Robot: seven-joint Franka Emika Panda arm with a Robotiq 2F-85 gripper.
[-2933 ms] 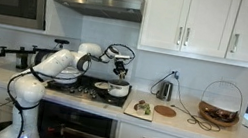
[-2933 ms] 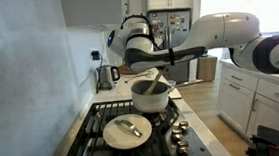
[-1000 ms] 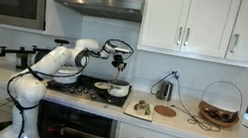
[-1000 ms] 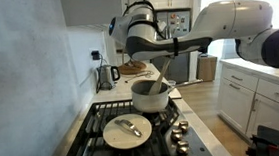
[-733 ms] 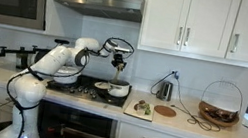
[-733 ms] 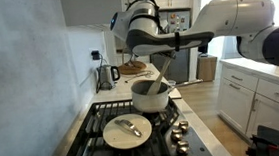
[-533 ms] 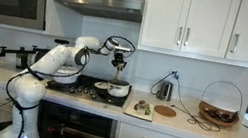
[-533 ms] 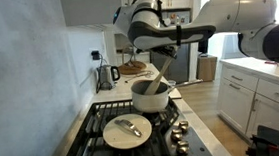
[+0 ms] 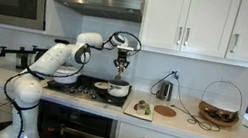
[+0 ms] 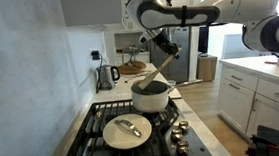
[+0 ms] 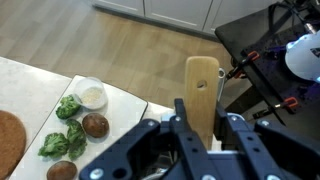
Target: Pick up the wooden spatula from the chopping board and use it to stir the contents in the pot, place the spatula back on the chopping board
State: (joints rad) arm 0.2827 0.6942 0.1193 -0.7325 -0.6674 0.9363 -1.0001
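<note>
The slim light-brown wooden spatula (image 10: 154,75) hangs tilted in the air, its handle clamped between the fingers of the gripper (image 10: 164,50). Its lower end is over the opening of the white pot (image 9: 112,90) on the stove; contact with the contents cannot be told. The small pale rectangular chopping board (image 9: 132,109) lies near the front edge of the worktop (image 9: 196,125), carrying green broccoli pieces (image 11: 68,107) and 1 small white bowl (image 11: 91,96). A round brown wooden disc (image 9: 164,111) sits just beside it.
</note>
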